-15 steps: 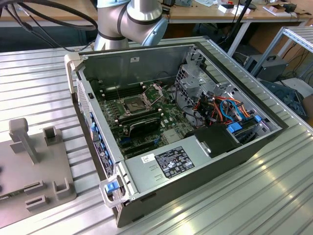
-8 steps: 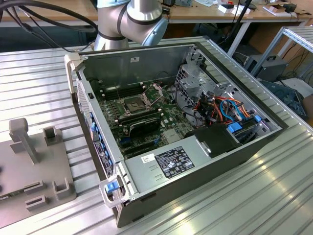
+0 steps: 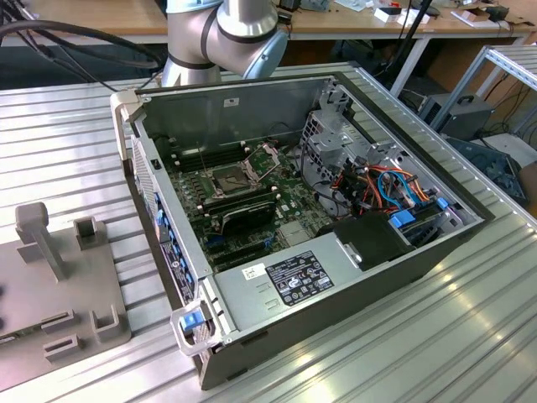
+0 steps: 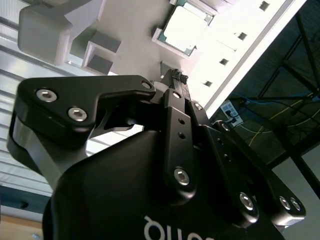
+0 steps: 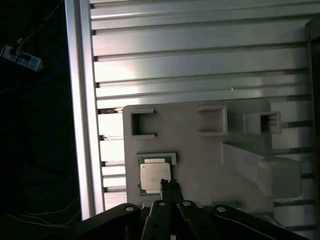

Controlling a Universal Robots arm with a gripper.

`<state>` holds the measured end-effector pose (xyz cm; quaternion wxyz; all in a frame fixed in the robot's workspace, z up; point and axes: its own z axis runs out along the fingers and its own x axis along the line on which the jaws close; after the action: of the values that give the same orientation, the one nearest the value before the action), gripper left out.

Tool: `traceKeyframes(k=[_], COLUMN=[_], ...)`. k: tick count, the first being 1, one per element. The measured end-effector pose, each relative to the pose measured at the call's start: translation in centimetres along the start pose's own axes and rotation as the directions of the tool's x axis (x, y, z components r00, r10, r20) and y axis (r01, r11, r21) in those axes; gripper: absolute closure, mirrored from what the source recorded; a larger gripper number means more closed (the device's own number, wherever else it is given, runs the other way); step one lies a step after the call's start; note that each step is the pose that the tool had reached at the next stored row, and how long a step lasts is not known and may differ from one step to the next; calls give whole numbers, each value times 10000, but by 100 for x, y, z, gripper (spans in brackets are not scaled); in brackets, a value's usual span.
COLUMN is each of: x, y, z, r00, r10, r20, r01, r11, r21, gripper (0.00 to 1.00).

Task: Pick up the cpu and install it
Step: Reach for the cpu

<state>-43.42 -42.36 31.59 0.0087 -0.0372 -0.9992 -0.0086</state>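
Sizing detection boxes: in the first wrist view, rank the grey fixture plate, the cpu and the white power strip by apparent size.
1. grey fixture plate
2. cpu, in its recess on the plate
3. white power strip; it lies beyond the table, likely farther, so unsure

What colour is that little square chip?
The cpu is silver-grey, best seen in the second wrist view.

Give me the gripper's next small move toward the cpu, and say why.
Likely open the gripper first. In the first wrist view it is shut, its tips near one edge of the cpu, which lies flat and ungripped in its recess on the grey fixture plate. Shut, it could not straddle the chip.
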Motion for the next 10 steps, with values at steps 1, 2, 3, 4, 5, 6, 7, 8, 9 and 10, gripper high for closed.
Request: traceKeyframes(k=[1, 2, 3, 4, 5, 6, 7, 8, 9, 10], x=[7, 16, 27, 36, 49, 59, 68, 81, 89, 93], y=[-1, -2, -4, -7, -11, -15, -18, -26, -33, -40], z=[13, 28, 49, 64, 86, 105, 121, 149, 173, 189], r00=[10000, 10000, 10000, 10000, 10000, 10000, 10000, 10000, 10000, 10000], r10=[0, 1, 0, 0, 1, 1, 1, 0, 2, 2], r20=[-7, -17, -31, -40, -47, -52, -55, -67, -80, -89], r01=[0, -1, 0, 0, -1, -1, -1, 0, -2, -2], r11=[10000, 10000, 10000, 10000, 10000, 10000, 10000, 10000, 10000, 10000], r21=[0, 1, 3, 5, 4, 5, 4, 5, 6, 8], gripper=[89, 89, 89, 89, 89, 89, 89, 89, 89, 89])
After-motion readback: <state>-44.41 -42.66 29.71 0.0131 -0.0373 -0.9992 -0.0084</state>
